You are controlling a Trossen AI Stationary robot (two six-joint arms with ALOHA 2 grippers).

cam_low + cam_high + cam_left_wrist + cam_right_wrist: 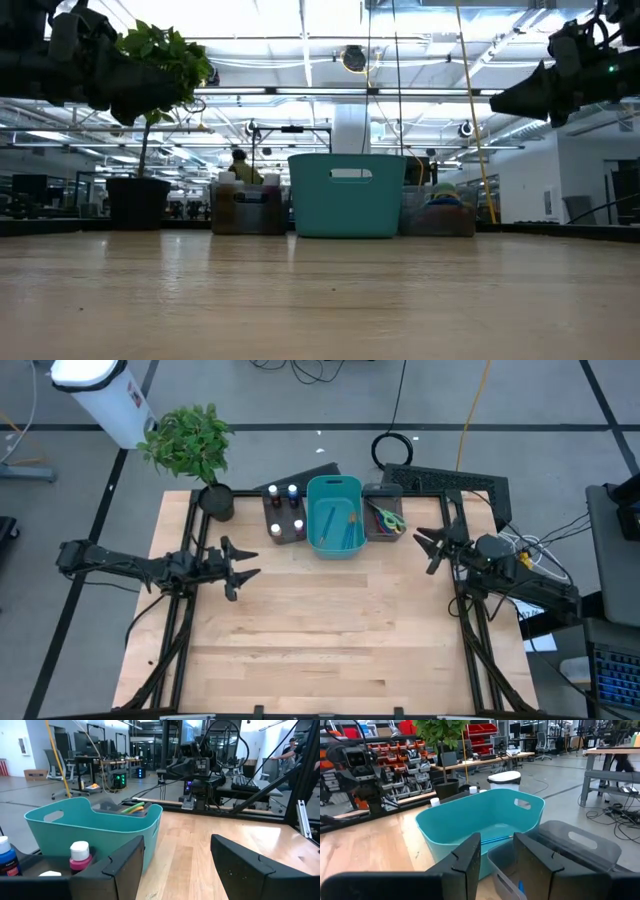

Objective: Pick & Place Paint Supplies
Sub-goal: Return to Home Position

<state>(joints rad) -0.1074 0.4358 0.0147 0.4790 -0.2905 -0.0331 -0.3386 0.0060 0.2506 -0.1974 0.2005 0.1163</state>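
Currently, with the scissors [386, 518] lying in the right dark bin [380, 490] at the 12 o'clock edge of the bench [320, 640], the left gripper [240, 568] and right gripper [426, 550], fingers apart and empty, are best drawn back slowly toward 9 and 3 o'clock, kept well above the bins.

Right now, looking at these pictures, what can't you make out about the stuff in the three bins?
Scissors in the right dark bin: too small in the high view to count, blurred in the low view.
Brushes in the teal bin: thin streaks in the high view, number unclear; its wall hides them in the low view.
Bottles: labels too small; the left claw covers their lower parts in the left wrist view.
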